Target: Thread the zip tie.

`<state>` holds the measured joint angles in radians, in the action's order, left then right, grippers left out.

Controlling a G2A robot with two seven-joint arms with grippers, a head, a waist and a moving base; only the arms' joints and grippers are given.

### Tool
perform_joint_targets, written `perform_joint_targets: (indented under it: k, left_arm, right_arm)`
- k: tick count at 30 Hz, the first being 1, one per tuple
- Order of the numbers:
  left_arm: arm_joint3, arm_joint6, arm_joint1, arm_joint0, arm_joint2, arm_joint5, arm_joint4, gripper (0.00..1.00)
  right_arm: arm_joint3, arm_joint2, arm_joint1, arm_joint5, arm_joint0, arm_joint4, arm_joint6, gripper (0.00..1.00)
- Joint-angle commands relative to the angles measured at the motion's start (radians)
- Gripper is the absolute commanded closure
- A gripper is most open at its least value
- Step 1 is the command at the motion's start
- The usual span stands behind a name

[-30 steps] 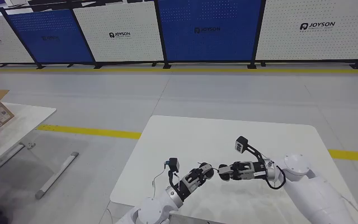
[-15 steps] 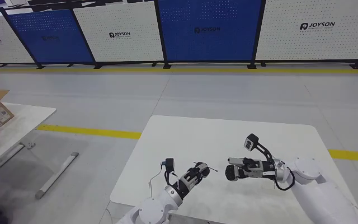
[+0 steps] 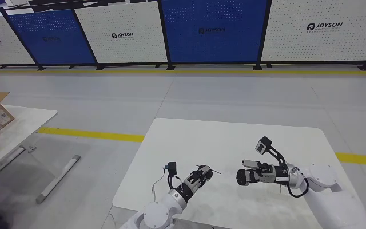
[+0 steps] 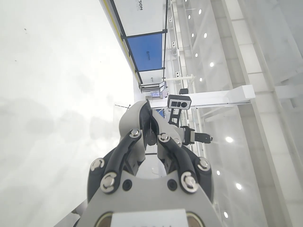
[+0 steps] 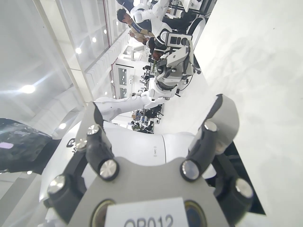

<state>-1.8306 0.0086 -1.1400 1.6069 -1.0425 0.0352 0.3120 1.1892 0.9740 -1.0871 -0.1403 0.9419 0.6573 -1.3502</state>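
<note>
Black plastic, thin as a line: the zip tie [image 4: 150, 125] shows as a dark strip pinched between the closed pads of my left hand [image 4: 148, 112], just below the middle of the left wrist frame. I judge it light, springy along its length and slick, so the hold belongs close to the end being fed, where it flexes least. Whether head or tail lies in the pads I cannot tell. My right hand [image 5: 158, 105] stands wide, with nothing between its fingers. In the top view the left hand sits low and just right of centre over the white counter [image 3: 229, 131]. The right hand is low and right of centre, apart from the strip and facing it.
</note>
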Motion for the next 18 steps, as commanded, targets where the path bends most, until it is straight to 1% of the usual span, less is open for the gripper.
perform_joint_targets:
  k: [1, 5, 6, 7, 9, 10, 11, 12, 14, 16, 17, 18]
  left_arm:
    - [0.000, 0.000, 0.000, 0.000, 0.000, 0.000, 0.000, 1.00]
    - [0.010, 0.010, -0.002, -0.006, -0.008, -0.001, 0.011, 1.00]
    - [0.011, 0.011, -0.002, -0.006, -0.014, 0.005, 0.018, 1.00]
    - [0.006, 0.007, -0.002, -0.004, -0.025, 0.031, 0.026, 1.00]
    - [-0.007, -0.008, 0.000, 0.011, -0.045, 0.077, 0.043, 1.00]
    - [-0.026, -0.014, 0.003, 0.025, -0.065, 0.115, 0.051, 1.00]
    - [-0.040, -0.023, 0.005, 0.041, -0.079, 0.142, 0.055, 1.00]
    - [-0.056, -0.032, 0.007, 0.056, -0.095, 0.164, 0.061, 1.00]
    - [-0.106, -0.046, 0.013, 0.095, -0.137, 0.213, 0.085, 1.00]
    - [-0.142, -0.080, 0.018, 0.128, -0.167, 0.242, 0.114, 1.00]
    - [-0.165, -0.107, 0.021, 0.148, -0.189, 0.258, 0.135, 1.00]
    - [-0.178, -0.122, 0.024, 0.163, -0.206, 0.264, 0.144, 1.00]
  right_arm:
    - [0.000, 0.000, 0.000, 0.000, 0.000, 0.000, 0.000, 0.00]
    - [0.000, 0.000, 0.000, 0.000, 0.000, 0.000, 0.000, 0.00]
    - [0.000, 0.000, 0.000, 0.000, 0.000, 0.000, 0.000, 0.00]
    - [0.000, 0.000, 0.000, 0.000, 0.000, 0.000, 0.000, 0.00]
    - [0.000, 0.000, 0.000, 0.000, 0.000, 0.000, 0.000, 0.00]
    - [0.000, 0.000, 0.000, 0.000, 0.000, 0.000, 0.000, 0.00]
    - [0.000, 0.000, 0.000, 0.000, 0.000, 0.000, 0.000, 0.00]
    - [0.000, 0.000, 0.000, 0.000, 0.000, 0.000, 0.000, 0.00]
    - [0.000, 0.000, 0.000, 0.000, 0.000, 0.000, 0.000, 0.00]
    - [0.000, 0.000, 0.000, 0.000, 0.000, 0.000, 0.000, 0.00]
    - [0.000, 0.000, 0.000, 0.000, 0.000, 0.000, 0.000, 0.00]
    - [0.000, 0.000, 0.000, 0.000, 0.000, 0.000, 0.000, 0.00]
